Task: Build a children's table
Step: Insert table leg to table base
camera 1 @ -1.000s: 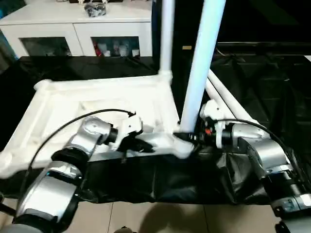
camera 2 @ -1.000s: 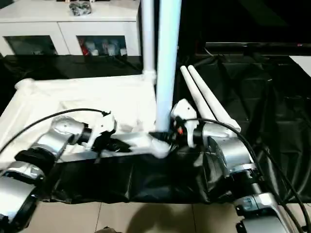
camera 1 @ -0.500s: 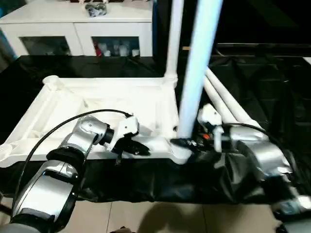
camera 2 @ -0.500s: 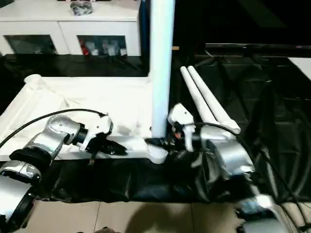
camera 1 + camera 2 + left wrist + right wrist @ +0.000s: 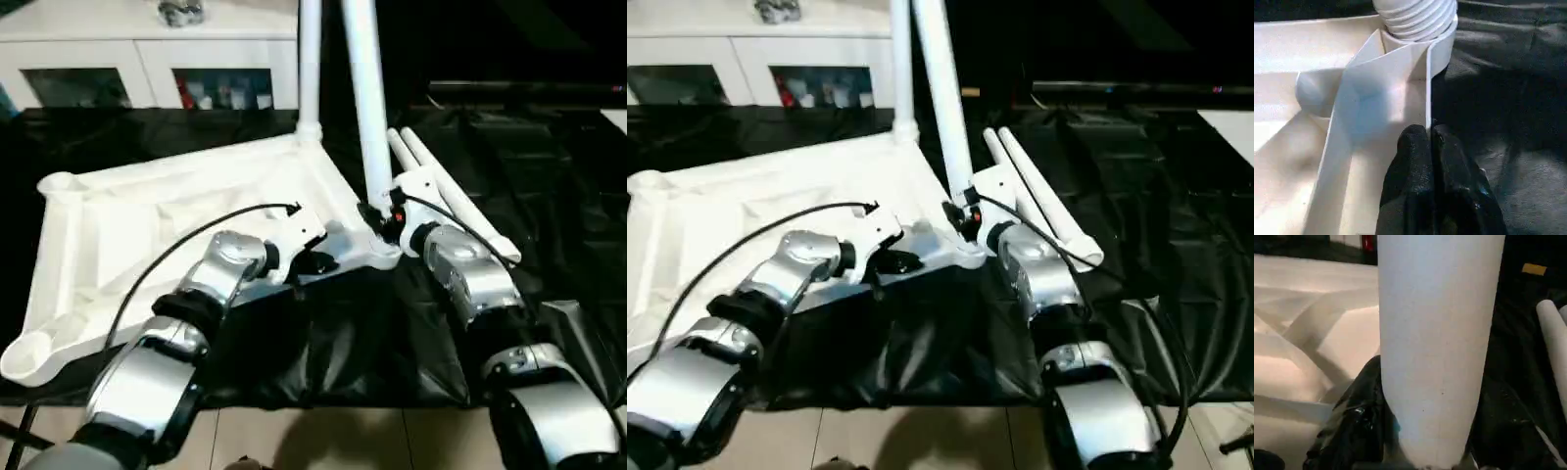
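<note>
White plastic makes up the tabletop (image 5: 167, 211), which lies upside down on a black-covered surface (image 5: 549, 176) with its ribbed underside facing up.

Arm pose:
- Left arm: the silver forearm reaches forward from 7 o'clock toward the near long edge of the tabletop. The left claw (image 5: 318, 262) is clenched, its two black fingers (image 5: 1422, 161) pinching the tabletop's thin edge wall between them. The fingertips sit on both sides of the edge wall of the tabletop, just short of the near right corner socket (image 5: 1418, 22).
- Right arm: the silver forearm reaches forward from 5 o'clock to the same corner. The right claw (image 5: 375, 217) is grasping the lower end of a leg (image 5: 364, 98), with one black finger (image 5: 1359, 421) visible against the side of the tube. This leg stands in the near right corner socket and tilts slightly toward 11 o'clock.

Count:
- Tabletop: one.
- Legs: four. Two stand in sockets: the gripped one at the near right corner and an upright one (image 5: 310, 64) at the far right corner. Two loose legs (image 5: 446, 201) lie side by side on the black cover at 3 o'clock of the tabletop, touching along their length.
- Open sockets: two, at the far left corner (image 5: 59, 183) and the near left corner (image 5: 24, 357).

At 12 o'clock, beyond the surface, stands one white cabinet (image 5: 147, 59) with glass doors.
</note>
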Available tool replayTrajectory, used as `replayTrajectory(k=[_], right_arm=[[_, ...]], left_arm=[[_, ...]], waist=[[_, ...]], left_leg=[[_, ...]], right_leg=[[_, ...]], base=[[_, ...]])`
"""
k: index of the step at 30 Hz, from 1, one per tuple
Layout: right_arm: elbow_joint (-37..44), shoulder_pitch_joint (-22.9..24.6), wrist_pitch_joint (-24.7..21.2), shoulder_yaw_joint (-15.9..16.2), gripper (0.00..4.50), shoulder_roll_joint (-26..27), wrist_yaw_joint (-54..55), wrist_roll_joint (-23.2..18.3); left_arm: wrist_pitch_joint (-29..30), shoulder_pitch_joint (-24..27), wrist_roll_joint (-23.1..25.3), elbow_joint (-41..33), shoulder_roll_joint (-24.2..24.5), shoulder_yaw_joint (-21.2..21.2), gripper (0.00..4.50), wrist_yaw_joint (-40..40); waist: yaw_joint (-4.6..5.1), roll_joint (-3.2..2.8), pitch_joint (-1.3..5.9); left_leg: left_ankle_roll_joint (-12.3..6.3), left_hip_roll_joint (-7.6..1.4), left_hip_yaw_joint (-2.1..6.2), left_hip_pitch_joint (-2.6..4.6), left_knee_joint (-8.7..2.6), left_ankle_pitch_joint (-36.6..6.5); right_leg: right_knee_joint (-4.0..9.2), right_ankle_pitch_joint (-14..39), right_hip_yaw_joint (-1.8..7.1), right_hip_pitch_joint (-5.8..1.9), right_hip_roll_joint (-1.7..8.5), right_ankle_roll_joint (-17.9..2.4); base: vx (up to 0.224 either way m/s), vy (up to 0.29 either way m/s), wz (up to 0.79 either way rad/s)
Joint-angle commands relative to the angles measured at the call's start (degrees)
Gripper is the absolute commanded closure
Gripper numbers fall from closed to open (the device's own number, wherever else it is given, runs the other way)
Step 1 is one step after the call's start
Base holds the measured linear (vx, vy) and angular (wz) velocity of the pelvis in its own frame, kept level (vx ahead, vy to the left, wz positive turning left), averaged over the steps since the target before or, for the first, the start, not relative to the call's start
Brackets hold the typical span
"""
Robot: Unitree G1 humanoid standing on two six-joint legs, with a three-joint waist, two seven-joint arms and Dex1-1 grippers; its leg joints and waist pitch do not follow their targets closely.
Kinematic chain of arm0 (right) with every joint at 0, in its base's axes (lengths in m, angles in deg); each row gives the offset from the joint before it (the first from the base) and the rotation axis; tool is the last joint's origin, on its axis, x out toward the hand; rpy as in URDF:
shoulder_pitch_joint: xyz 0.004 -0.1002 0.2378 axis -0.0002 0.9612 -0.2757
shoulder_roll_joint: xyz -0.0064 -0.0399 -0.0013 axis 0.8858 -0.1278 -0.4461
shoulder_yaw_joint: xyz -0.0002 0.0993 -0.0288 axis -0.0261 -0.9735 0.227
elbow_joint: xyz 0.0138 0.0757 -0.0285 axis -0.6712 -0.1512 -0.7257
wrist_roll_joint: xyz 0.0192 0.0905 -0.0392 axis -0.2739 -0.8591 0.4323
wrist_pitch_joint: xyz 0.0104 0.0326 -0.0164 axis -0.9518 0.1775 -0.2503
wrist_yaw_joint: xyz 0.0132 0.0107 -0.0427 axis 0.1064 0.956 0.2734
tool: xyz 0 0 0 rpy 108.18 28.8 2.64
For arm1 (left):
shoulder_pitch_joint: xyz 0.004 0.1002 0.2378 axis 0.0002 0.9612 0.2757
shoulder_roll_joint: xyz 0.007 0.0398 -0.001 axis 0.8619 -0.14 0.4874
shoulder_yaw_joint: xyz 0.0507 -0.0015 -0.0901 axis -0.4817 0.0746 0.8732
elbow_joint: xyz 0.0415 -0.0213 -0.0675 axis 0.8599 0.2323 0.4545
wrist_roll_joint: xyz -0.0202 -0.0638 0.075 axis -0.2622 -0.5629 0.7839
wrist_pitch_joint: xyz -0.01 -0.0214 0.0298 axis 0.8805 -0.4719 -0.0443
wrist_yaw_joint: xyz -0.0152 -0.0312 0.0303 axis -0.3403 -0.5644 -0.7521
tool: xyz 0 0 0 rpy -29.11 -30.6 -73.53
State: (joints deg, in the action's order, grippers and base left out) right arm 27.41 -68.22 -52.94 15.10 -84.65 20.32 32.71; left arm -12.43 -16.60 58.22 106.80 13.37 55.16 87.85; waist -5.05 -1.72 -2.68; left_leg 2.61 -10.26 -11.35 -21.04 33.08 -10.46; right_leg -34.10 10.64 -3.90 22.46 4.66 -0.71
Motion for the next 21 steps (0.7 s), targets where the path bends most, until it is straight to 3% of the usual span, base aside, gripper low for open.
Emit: replayTrajectory(k=[1,2,5,6,7,8,9,10,12,13,14,15,17,20,21], right_arm=[[-1.48,1.93,-0.18,1.56,2.63,2.72,-3.40,-2.22],[-0.70,1.98,0.73,0.70,2.63,2.61,-3.72,-3.10],[2.74,2.05,2.78,-1.82,2.63,1.80,-6.43,-6.19],[2.99,2.06,2.89,-1.95,2.63,1.75,-6.64,-6.37],[4.67,2.30,2.70,-2.45,2.63,1.23,-8.18,-7.30],[6.22,2.55,2.26,-2.70,2.63,0.63,-9.47,-8.04],[9.86,3.23,0.58,-3.24,2.63,-0.88,-13.35,-9.89],[9.86,3.23,0.58,-3.24,2.63,-0.88,-13.35,-9.89],[13.13,4.19,-1.41,-2.97,2.63,-3.14,-18.11,-11.84],[14.05,4.49,-2.25,-2.79,2.63,-3.85,-19.60,-12.44],[14.71,4.74,-2.84,-2.62,2.63,-4.43,-20.77,-12.86],[16.32,5.33,-4.65,-2.15,2.63,-5.79,-23.69,-13.95],[16.85,5.56,-5.21,-1.96,2.63,-6.20,-24.67,-14.30],[19.74,6.35,-8.18,-1.21,2.63,-7.33,-28.07,-16.13],[20.79,6.67,-9.12,-0.93,2.63,-7.63,-28.85,-16.55]], left_arm=[[-1.87,0.25,-0.08,-2.83,0.45,0.39,4.50,-1.56],[-2.06,0.86,-0.87,-3.93,0.97,0.59,4.50,0.28],[-5.18,2.36,-2.23,-6.50,2.53,0.78,4.50,4.52],[-5.24,2.41,-2.34,-6.60,2.58,0.87,4.50,4.66],[-4.20,2.37,-3.67,-7.09,2.62,1.96,4.50,5.94],[-3.24,2.19,-5.04,-7.52,2.68,2.87,4.06,7.43],[-1.12,1.78,-8.78,-8.85,3.16,4.65,3.95,12.49],[-1.12,1.78,-8.78,-8.85,3.16,4.65,3.95,12.49],[2.96,0.60,-14.11,-10.65,4.08,7.54,3.95,17.85],[4.78,-0.11,-16.19,-11.03,4.16,9.01,3.69,19.00],[5.81,-0.74,-17.84,-11.21,4.24,10.21,3.57,19.69],[8.82,-2.28,-21.05,-11.56,4.66,12.33,3.54,21.57],[9.63,-2.71,-21.84,-11.59,4.82,12.80,3.42,22.16],[12.37,-5.18,-24.21,-10.14,3.79,15.80,3.07,20.46],[14.01,-5.69,-25.49,-10.33,3.32,16.66,3.04,20.36]], waist=[[-0.07,-0.71,3.72],[0.08,-0.36,3.68],[0.02,-1.13,4.06],[-0.01,-0.89,4.20],[-0.06,-1.18,4.26],[-0.13,-1.48,4.26],[-0.41,-1.50,4.56],[-0.58,-1.41,4.74],[-0.86,-2.15,4.83],[-0.90,-1.93,4.70],[-1.06,-2.27,4.63],[-1.12,-2.30,4.15],[-1.30,-2.12,3.86],[-1.20,-2.32,3.35],[-1.36,-2.50,3.49]], left_leg=[[-2.47,-3.28,1.70,0.56,-3.77,-9.94],[-2.59,-3.24,1.56,0.58,-3.77,-10.30],[-3.46,-3.31,1.47,0.36,-3.32,-8.89],[-4.09,-3.25,1.36,0.28,-3.11,-7.42],[-4.34,-3.24,1.37,0.25,-2.99,-6.54],[-4.76,-3.15,1.29,0.25,-2.83,-5.70],[-6.36,-3.04,1.25,-0.04,-2.33,-2.74],[-7.20,-2.97,1.31,-0.28,-1.98,-1.13],[-8.90,-3.03,1.25,-0.45,-1.31,0.70],[-9.30,-3.06,1.20,-0.69,-1.21,0.00],[-9.22,-3.08,1.21,-0.64,-1.20,-0.89],[-7.70,-3.04,1.14,-0.50,-1.57,-5.18],[-6.20,-3.11,1.10,-0.36,-1.86,-7.99],[-4.46,-3.05,1.07,-0.13,-2.17,-10.78],[-3.82,-3.15,1.20,0.01,-2.18,-11.00]], right_leg=[[3.30,4.28,2.78,-2.61,4.73,-14.10],[3.48,4.16,2.72,-2.55,4.51,-14.23],[2.73,-0.02,2.65,-2.75,4.41,-15.44],[2.40,-2.30,2.56,-2.81,4.25,-16.03],[2.18,-3.39,2.53,-2.75,4.20,-16.35],[2.10,-4.42,2.48,-2.70,4.12,-16.63],[1.44,-8.73,2.39,-2.92,4.01,-17.43],[1.05,-10.95,2.37,-2.91,4.02,-17.68],[0.52,-14.69,2.26,-2.23,4.02,-18.75],[0.40,-14.48,2.15,-2.19,3.97,-19.13],[0.51,-13.23,2.08,-2.05,3.96,-19.22],[1.15,-6.77,2.05,-2.12,3.92,-18.78],[1.86,-1.02,2.17,-2.10,3.93,-17.99],[2.64,5.96,2.25,-2.20,3.89,-16.62],[2.77,7.89,2.35,-2.26,4.11,-16.05]], base=[[0.000,0.000,0.00],[0.000,0.000,0.00],[0.000,0.000,0.00],[0.000,0.000,0.00],[0.000,0.000,0.00],[0.000,0.000,0.00],[0.000,0.000,0.00],[0.000,0.000,0.00],[0.000,0.000,0.00],[0.000,0.000,0.00],[0.000,0.000,0.00],[0.000,0.000,0.00],[0.000,0.000,0.00],[0.000,0.000,0.00],[0.000,0.000,0.00]])
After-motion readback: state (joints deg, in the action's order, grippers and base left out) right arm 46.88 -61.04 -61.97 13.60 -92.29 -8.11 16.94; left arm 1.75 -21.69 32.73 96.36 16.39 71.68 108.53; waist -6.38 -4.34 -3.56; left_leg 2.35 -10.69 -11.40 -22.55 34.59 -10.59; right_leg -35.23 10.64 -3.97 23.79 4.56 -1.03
